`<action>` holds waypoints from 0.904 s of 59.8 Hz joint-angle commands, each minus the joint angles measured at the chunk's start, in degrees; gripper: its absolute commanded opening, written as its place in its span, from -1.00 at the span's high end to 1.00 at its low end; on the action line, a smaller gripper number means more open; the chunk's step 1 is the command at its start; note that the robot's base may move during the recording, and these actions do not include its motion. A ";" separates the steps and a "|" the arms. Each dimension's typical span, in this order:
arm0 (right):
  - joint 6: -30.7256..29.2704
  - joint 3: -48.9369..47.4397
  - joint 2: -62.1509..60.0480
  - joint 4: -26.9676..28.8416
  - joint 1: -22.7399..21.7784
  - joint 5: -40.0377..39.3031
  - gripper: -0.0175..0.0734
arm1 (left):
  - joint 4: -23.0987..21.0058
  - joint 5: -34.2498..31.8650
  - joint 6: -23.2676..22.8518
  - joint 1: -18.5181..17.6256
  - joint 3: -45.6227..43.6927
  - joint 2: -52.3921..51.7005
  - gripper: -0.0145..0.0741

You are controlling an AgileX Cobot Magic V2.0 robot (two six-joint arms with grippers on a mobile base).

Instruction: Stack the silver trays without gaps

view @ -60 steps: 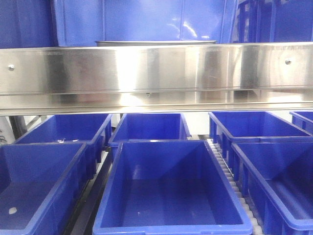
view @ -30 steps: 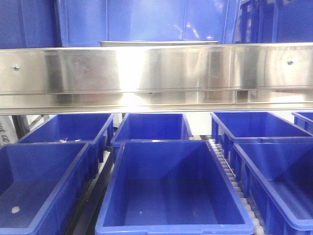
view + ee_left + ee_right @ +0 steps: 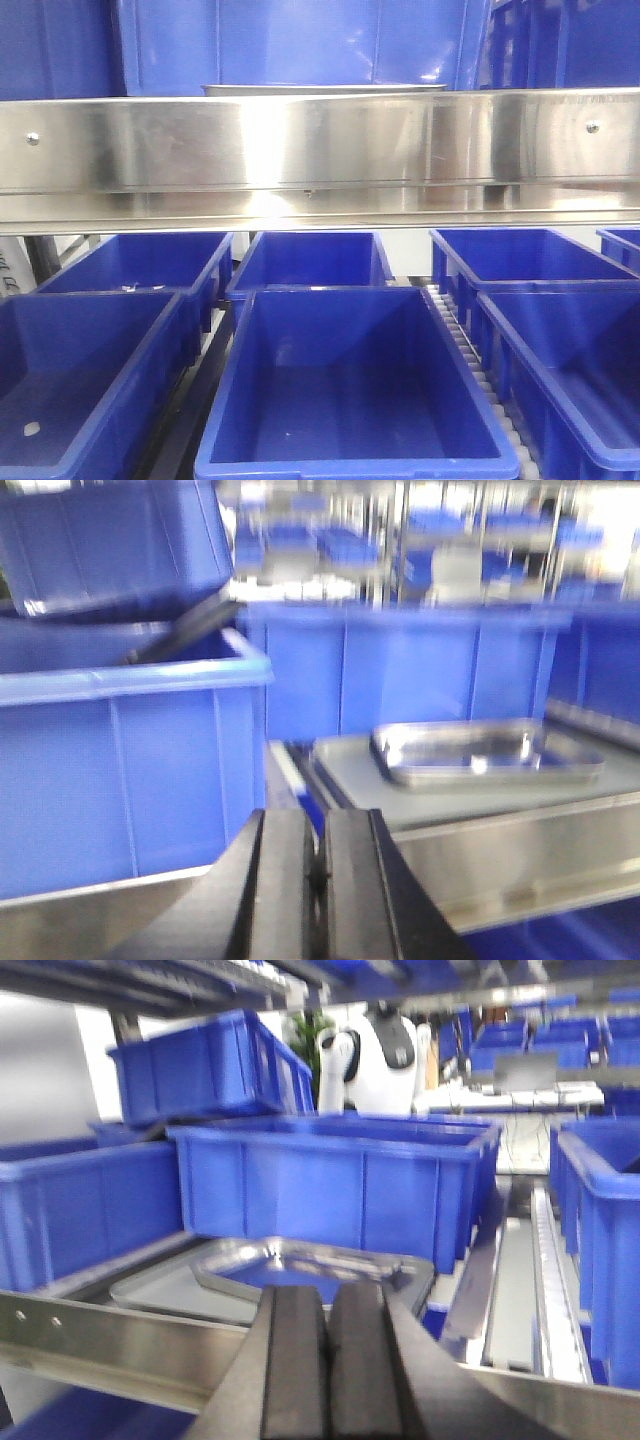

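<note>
A shiny silver tray (image 3: 485,752) lies on a flat grey surface (image 3: 350,780) on the shelf behind the steel rail. In the right wrist view the same tray (image 3: 300,1260) lies askew on that grey surface (image 3: 160,1285). Only its thin rim (image 3: 325,89) shows above the rail in the front view. My left gripper (image 3: 318,825) is shut and empty, in front of the rail and left of the tray. My right gripper (image 3: 327,1300) is shut and empty, just in front of the tray's near edge. I see no second shiny tray clearly.
A long brushed-steel rail (image 3: 320,150) crosses the front view. Several blue bins (image 3: 345,390) stand below it and more (image 3: 290,40) stand behind the tray. A big blue bin (image 3: 120,760) is close on the left of the left gripper. A roller track (image 3: 550,1280) runs on the right.
In the front view the whole scene has slid slightly to the right, then held still. No gripper shows there.
</note>
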 commanded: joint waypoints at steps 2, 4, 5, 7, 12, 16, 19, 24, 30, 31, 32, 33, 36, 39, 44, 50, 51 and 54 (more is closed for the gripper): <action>-0.38 0.12 -3.19 0.22 0.03 -1.32 0.79 | 0.04 -0.60 -0.43 -0.33 0.22 -3.78 0.69; -0.38 0.12 -3.19 0.22 0.03 -1.32 0.79 | 0.04 -0.60 -0.43 -0.33 0.22 -4.91 0.69; -0.38 0.12 -3.19 0.22 0.03 -1.32 0.79 | 0.04 -0.60 -0.43 -0.33 0.22 -5.23 0.69; -0.38 0.12 -3.19 0.22 0.03 -1.32 0.79 | 0.04 -0.60 -0.43 -0.33 0.22 -5.73 0.69; -0.38 0.12 -3.19 0.22 0.03 -1.28 0.79 | 0.04 -0.60 -0.43 -0.33 0.22 -5.73 0.69; -0.38 0.12 -3.19 0.22 0.03 -1.28 0.79 | 0.90 -0.82 -0.43 -0.33 0.22 -5.73 0.69; -0.38 0.12 -3.19 0.22 0.03 -1.28 0.79 | 1.04 -0.82 -0.43 -0.33 0.22 -5.73 0.69; -0.38 0.12 -3.19 0.22 0.03 -1.28 0.79 | 1.04 -0.93 -0.43 -0.33 0.22 -5.73 0.69; -0.38 0.12 -3.19 0.22 0.03 -1.28 0.79 | 1.04 -0.93 -0.43 -0.33 0.22 -5.73 0.69; -0.38 0.12 -3.19 0.22 0.03 -1.28 0.79 | 1.04 -0.93 -0.43 -0.33 0.22 -5.73 0.69; -0.38 0.12 -3.19 0.22 0.03 -1.28 0.79 | 1.04 -0.93 -0.43 -0.33 0.22 -5.73 0.69; -0.38 0.12 -3.19 0.22 -0.15 -1.27 0.79 | 1.04 -0.93 -0.43 -0.33 0.22 -5.73 0.69; -0.50 0.12 -3.19 -0.65 -1.28 -1.48 0.79 | 1.04 -0.93 -0.43 -0.33 0.22 -5.73 0.69; -0.50 0.12 -3.19 -5.87 -2.82 -2.78 0.79 | 1.14 -0.90 -0.43 -0.33 0.22 -5.73 0.69; -0.50 0.51 -3.19 -11.45 -7.32 -2.80 0.79 | 1.14 -0.90 -0.43 -0.33 0.22 -5.73 0.69; -0.50 2.31 -3.19 -14.93 -13.50 -4.20 0.79 | 1.14 -0.90 -0.43 -0.33 0.22 -5.73 0.69; -0.50 2.89 -3.19 -15.05 -14.60 -4.55 0.79 | 1.14 -0.90 -0.43 -0.33 0.22 -5.73 0.69; -0.50 5.00 -3.19 -15.03 -17.25 -6.30 0.79 | 1.14 -0.90 -0.43 -0.33 0.22 -5.73 0.69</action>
